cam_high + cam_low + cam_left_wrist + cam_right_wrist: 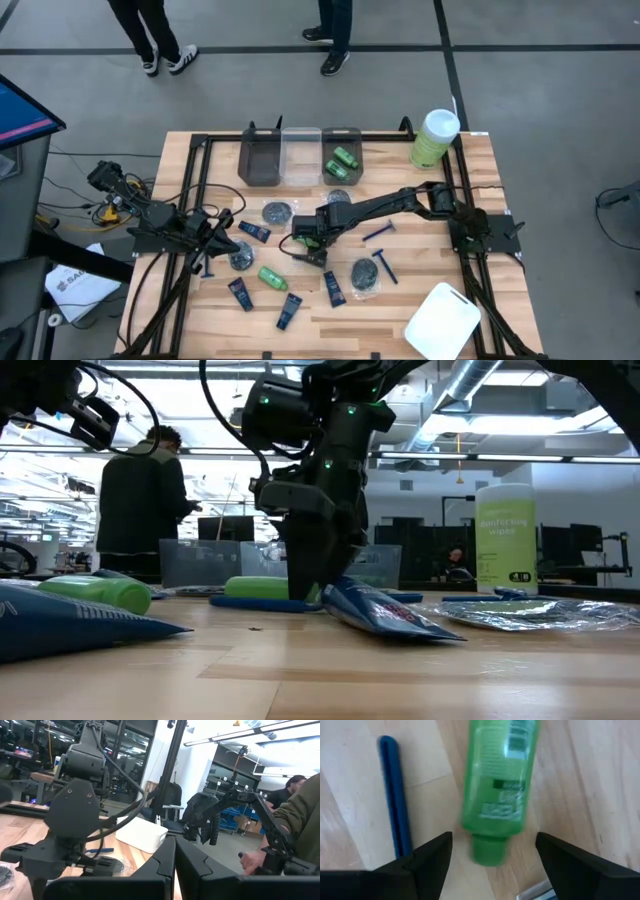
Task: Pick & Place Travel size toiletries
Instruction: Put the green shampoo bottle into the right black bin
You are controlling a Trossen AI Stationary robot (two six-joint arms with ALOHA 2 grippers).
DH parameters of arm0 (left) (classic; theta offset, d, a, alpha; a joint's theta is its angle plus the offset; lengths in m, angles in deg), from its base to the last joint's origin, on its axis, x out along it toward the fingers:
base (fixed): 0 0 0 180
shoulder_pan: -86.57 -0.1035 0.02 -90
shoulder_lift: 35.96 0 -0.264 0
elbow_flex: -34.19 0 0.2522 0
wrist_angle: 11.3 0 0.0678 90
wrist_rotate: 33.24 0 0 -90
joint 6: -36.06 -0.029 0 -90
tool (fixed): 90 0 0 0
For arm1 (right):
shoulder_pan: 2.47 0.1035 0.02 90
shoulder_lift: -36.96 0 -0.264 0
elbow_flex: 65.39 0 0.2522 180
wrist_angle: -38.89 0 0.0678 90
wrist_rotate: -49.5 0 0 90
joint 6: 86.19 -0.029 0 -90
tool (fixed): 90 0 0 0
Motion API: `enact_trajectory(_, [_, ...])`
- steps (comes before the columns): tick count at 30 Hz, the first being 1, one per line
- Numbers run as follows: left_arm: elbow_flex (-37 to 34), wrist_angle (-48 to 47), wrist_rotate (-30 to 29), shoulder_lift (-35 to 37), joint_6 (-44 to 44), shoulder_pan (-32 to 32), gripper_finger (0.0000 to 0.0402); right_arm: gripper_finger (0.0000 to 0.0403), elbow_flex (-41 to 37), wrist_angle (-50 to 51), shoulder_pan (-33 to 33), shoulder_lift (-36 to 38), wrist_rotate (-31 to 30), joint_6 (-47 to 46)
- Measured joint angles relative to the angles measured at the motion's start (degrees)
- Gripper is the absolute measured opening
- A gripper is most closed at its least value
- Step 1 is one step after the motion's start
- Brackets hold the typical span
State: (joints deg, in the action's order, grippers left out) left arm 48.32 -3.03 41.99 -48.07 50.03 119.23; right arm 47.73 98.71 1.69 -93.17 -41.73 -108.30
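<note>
Overhead and table-level views of a toiletry sorting task, early in progress. Three bins stand in a row at the far edge of the wooden table [480, 170]: a dark bin [262, 158] on the left, a clear bin [301, 155] in the middle and a dark right-hand bin [342, 158]. Only the right-hand bin shows contents, two green mini bottles [345, 162]; the other two appear empty, so by this evidence most of the work remains.

The right gripper [308, 243] reaches to the table's centre and hangs low over a green mini bottle [499, 785] that lies flat on the wood beside a blue razor [395, 800]. Its fingers stand spread wide either side of the bottle's cap end and hold nothing; a descent and closure appear to be the step in hand.

Unsorted items lie scattered: another green bottle [272, 277], navy squeeze tubes [289, 311] toward the near edge, crinkly grey packets [277, 212], and more razors [385, 265] to the right.

The left gripper [172, 865] waits at the table's left side, fingers pressed together and empty. A tall green canister [433, 139] and a white tray [443, 321] stand apart at the right.
</note>
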Motion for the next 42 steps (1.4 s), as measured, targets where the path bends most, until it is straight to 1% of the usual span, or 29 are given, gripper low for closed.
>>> enact_trajectory(3, [0.01,-0.04,-0.06,-0.01,0.01,0.00,0.0002,0.0279,0.00,0.04,0.00,-0.10,-0.21,0.00])
enact_trajectory(6, [0.01,-0.03,-0.06,-0.01,0.01,0.00,0.0002,0.0251,-0.02,0.19,-0.02,-0.15,-0.27,-0.82])
enact_trajectory(9, [0.02,-0.01,-0.13,-0.06,0.00,0.01,0.0002,0.0197,-0.04,0.65,-0.06,-0.19,-0.58,-1.73])
enact_trajectory(14, [0.00,0.04,-0.26,-0.06,0.00,0.00,0.0002,0.0083,-0.04,1.73,-0.23,-0.21,-0.72,-1.33])
enact_trajectory(19, [0.02,0.07,-0.26,-0.06,0.00,-0.01,0.0002,0.0082,0.11,2.49,-0.54,0.07,-0.29,0.07])
enact_trajectory(23, [0.00,0.11,-0.25,-0.06,0.00,0.00,0.0002,0.0082,2.97,7.36,-0.92,-0.21,0.38,1.80])
enact_trajectory(30, [0.01,0.19,-0.24,-0.06,0.01,0.00,0.0002,0.0082,8.30,10.80,-1.91,-0.16,0.16,3.22])
enact_trajectory(34, [0.00,0.23,-0.23,-0.06,0.01,-0.01,0.0002,0.0082,10.04,12.04,-2.61,-0.09,0.02,4.55])
enact_trajectory(38, [0.00,0.36,-0.22,-0.06,0.00,-0.01,0.0002,0.0082,15.34,18.34,-3.56,-0.08,-0.02,8.78])
enact_trajectory(40, [0.00,0.36,-0.22,-0.06,0.00,-0.01,0.0002,0.0082,19.28,23.19,-4.68,-0.08,0.11,11.68])
enact_trajectory(42, [0.01,0.38,-0.20,-0.05,0.00,0.00,0.0002,0.0082,23.50,26.02,-6.50,-0.02,-0.08,13.39])
